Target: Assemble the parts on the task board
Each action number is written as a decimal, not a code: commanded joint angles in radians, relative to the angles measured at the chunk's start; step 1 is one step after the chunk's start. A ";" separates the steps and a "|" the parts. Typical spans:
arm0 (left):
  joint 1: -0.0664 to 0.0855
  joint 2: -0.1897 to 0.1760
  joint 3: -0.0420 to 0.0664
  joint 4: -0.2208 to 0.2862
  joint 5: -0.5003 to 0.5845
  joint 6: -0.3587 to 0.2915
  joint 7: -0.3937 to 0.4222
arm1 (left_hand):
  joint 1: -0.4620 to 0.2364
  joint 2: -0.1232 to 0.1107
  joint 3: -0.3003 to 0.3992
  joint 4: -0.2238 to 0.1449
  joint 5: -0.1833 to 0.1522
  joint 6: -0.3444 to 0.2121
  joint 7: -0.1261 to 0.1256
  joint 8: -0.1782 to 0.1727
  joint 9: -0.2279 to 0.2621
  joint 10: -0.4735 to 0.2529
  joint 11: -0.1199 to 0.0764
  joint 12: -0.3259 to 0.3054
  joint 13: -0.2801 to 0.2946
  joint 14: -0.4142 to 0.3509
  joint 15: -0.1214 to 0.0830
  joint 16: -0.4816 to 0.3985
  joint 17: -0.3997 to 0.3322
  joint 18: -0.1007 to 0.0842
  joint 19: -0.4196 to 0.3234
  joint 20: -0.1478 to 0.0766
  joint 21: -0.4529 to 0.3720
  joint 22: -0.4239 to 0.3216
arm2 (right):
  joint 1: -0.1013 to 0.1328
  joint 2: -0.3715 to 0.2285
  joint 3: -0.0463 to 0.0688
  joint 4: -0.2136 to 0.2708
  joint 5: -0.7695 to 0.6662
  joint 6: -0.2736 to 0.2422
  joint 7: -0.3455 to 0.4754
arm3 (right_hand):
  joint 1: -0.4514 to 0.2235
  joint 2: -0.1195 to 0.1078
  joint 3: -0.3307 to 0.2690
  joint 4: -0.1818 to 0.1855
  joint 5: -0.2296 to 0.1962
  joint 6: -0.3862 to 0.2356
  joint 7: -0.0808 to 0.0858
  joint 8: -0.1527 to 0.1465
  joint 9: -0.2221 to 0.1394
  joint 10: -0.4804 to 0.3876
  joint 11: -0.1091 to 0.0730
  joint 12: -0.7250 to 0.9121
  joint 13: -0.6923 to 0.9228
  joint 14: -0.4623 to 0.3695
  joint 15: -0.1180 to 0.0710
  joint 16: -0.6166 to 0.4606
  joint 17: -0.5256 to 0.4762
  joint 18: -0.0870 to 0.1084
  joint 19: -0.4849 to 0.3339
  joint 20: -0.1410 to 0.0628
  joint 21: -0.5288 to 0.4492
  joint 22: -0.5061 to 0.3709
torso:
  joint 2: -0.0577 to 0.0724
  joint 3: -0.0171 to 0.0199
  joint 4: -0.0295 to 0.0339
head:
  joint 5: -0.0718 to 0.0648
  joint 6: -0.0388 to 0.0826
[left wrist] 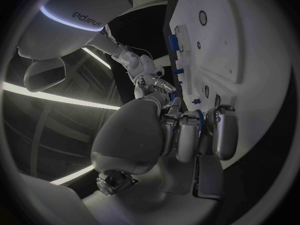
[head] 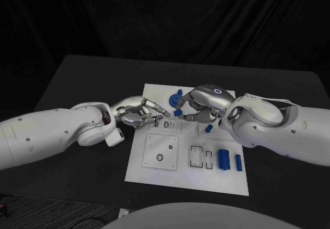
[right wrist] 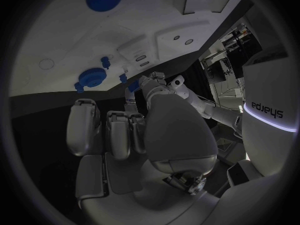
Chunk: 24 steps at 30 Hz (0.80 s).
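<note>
The white task board (head: 159, 168) lies mid-table, and both hands meet over its far part. My left hand (head: 141, 113) has its fingers curled, and nothing shows between them. My right hand (head: 199, 107) hovers opposite with its fingers curled in and a small blue part held at their tips. This blue part is between the two hands. A blue gear-like piece (head: 177, 98) sits just beyond it.
A small blue piece (head: 208, 128) sits by my right wrist. A blue cylinder (head: 223, 159) and a thin blue bar (head: 238, 162) lie near the board's right edge, beside empty slots (head: 197, 156). A square plate with a hole (head: 159, 150) sits at the near left.
</note>
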 commanded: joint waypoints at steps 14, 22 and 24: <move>-0.001 0.011 0.001 0.001 0.000 0.002 0.044 | -0.005 -0.002 0.016 -0.007 -0.001 -0.011 -0.007 -0.003 0.001 0.104 0.000 0.003 0.262 0.104 -0.004 0.003 0.263 0.010 -0.016 0.001 -0.009 0.074 | -0.001 0.016 0.000 -0.012 -0.002 0.030 -0.001 | 0.011 0.001 0.003 -0.009 0.018 0.010 -0.004 0.001 0.045 0.105 0.008 0.003 0.263 0.092 0.010 -0.002 0.214 0.001 0.000 0.006 -0.001 0.191 | 0.001 0.0007 -0.0007 | -0.005 0.000; -0.001 0.017 0.001 0.001 0.000 0.000 0.056 | -0.005 -0.001 0.017 -0.008 -0.001 -0.014 -0.009 -0.004 0.001 0.104 -0.001 0.003 0.262 0.104 -0.005 0.003 0.263 0.008 -0.009 0.001 -0.007 0.080 | -0.001 0.020 0.000 -0.013 -0.002 0.034 0.000 | 0.010 0.001 0.003 -0.009 0.021 0.011 -0.003 0.001 0.045 0.105 0.008 0.003 0.263 0.092 0.010 -0.002 0.214 0.001 0.000 0.007 -0.001 0.191 | 0.001 -0.0001 -0.0009 | -0.006 0.001; -0.001 0.017 0.001 0.001 0.000 0.001 0.055 | -0.005 -0.001 0.017 -0.008 -0.001 -0.014 -0.009 -0.004 0.001 0.104 -0.001 0.003 0.262 0.104 -0.005 0.003 0.263 0.008 -0.009 0.001 -0.007 0.080 | -0.001 0.021 0.000 -0.012 -0.002 0.032 0.002 | 0.010 0.001 0.003 -0.009 0.021 0.011 -0.003 0.001 0.045 0.105 0.008 0.003 0.263 0.092 0.010 -0.002 0.214 0.001 0.000 0.007 -0.001 0.191 | 0.001 0.0003 -0.0003 | -0.007 0.001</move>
